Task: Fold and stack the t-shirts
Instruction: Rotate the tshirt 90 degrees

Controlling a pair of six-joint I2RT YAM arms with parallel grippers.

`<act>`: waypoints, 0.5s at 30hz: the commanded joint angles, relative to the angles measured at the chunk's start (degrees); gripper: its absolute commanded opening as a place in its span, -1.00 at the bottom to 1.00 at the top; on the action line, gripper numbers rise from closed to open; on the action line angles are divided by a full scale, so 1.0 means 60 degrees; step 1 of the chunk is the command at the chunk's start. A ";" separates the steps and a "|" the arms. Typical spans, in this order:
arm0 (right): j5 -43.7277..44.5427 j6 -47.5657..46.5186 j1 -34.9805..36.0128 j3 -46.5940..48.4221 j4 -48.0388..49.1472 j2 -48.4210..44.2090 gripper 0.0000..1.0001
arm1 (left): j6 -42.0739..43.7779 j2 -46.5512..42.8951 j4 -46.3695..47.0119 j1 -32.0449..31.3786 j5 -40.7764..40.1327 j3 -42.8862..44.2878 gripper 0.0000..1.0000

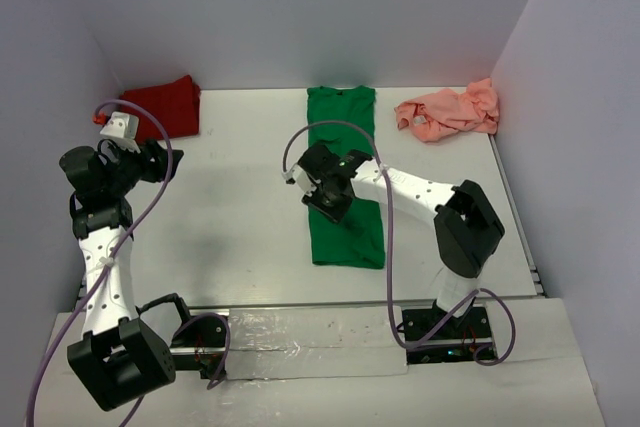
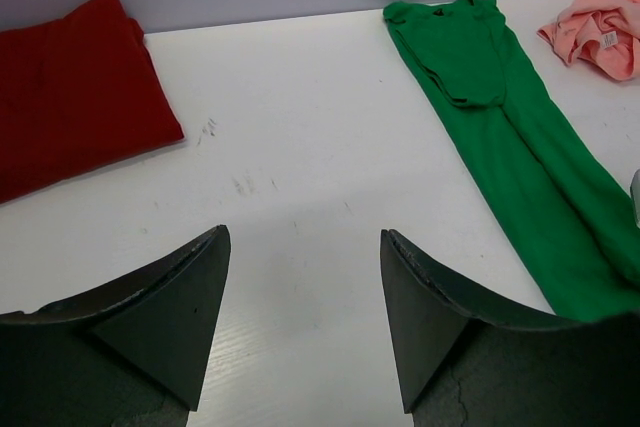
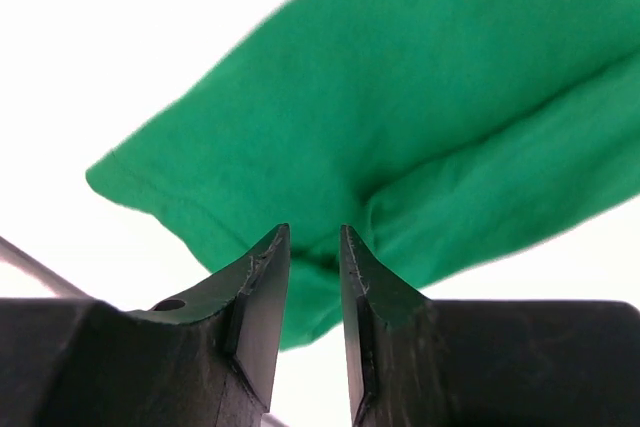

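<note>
The bright green t-shirt (image 1: 343, 127) lies flat as a long narrow strip down the middle of the table; it also shows in the left wrist view (image 2: 520, 147) and the right wrist view (image 3: 400, 97). My right gripper (image 1: 328, 207) hovers over its middle, jaws a narrow gap apart (image 3: 314, 232), with nothing seen between them. The dark red t-shirt (image 1: 165, 107) lies folded at the back left (image 2: 70, 87). The salmon pink t-shirt (image 1: 450, 112) lies crumpled at the back right (image 2: 600, 32). My left gripper (image 1: 160, 162) is wide open and empty (image 2: 305, 232) over bare table at the left.
Grey walls close the table on the left, back and right. The white tabletop (image 1: 240, 207) lies between the red and green shirts. A taped strip runs along the near edge (image 1: 310, 342) between the arm bases.
</note>
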 commanded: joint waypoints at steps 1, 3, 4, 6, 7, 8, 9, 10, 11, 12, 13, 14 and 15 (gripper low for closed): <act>0.0804 0.0304 0.0204 -0.0049 -0.1083 -0.0283 -0.30 | -0.0128 -0.0096 0.0637 0.0071 0.0273 0.0020 0.41; 0.0938 0.0276 0.0277 -0.0341 -0.1404 -0.0371 -0.21 | -0.0142 -0.0052 0.0608 0.0071 0.0302 0.0035 0.41; 0.1011 0.0290 0.0335 -0.0387 -0.1580 -0.0356 -0.14 | -0.0142 -0.0037 0.0607 0.0071 0.0332 0.0064 0.41; 0.1128 0.0363 0.0467 -0.0591 -0.1961 -0.0254 -0.12 | -0.0142 -0.0023 0.0607 0.0071 0.0332 0.0064 0.41; 0.1201 0.0407 0.0526 -0.0679 -0.1992 -0.0268 -0.10 | -0.0142 -0.0023 0.0593 0.0071 0.0332 0.0078 0.41; 0.1303 0.0465 0.0584 -0.0753 -0.1992 -0.0283 -0.09 | -0.0128 -0.0023 0.0593 0.0071 0.0332 0.0079 0.41; 0.1391 0.0466 0.0686 -0.0913 -0.2079 -0.0254 -0.08 | -0.0128 -0.0037 0.0593 0.0071 0.0332 0.0079 0.41; 0.1407 0.0480 0.0716 -0.0972 -0.2152 -0.0225 -0.07 | -0.0128 -0.0052 0.0593 0.0071 0.0347 0.0064 0.41; 0.1450 0.0582 0.0746 -0.0988 -0.2240 -0.0079 -0.06 | -0.0128 -0.0066 0.0578 0.0086 0.0376 0.0064 0.41; 0.1480 0.0583 0.0775 -0.1046 -0.2328 -0.0020 -0.07 | -0.0128 -0.0066 0.0578 0.0072 0.0376 0.0078 0.41; 0.1538 0.0612 0.0862 -0.1075 -0.2344 0.0053 -0.06 | -0.0113 -0.0124 0.0549 0.0071 0.0376 0.0079 0.41; 0.1611 0.0656 0.0892 -0.1134 -0.2329 0.0069 -0.06 | -0.0113 -0.0140 0.0549 0.0086 0.0376 0.0079 0.41; 0.1641 0.0656 0.0907 -0.1134 -0.2344 0.0083 -0.06 | -0.0113 -0.0169 0.0534 0.0072 0.0405 0.0093 0.41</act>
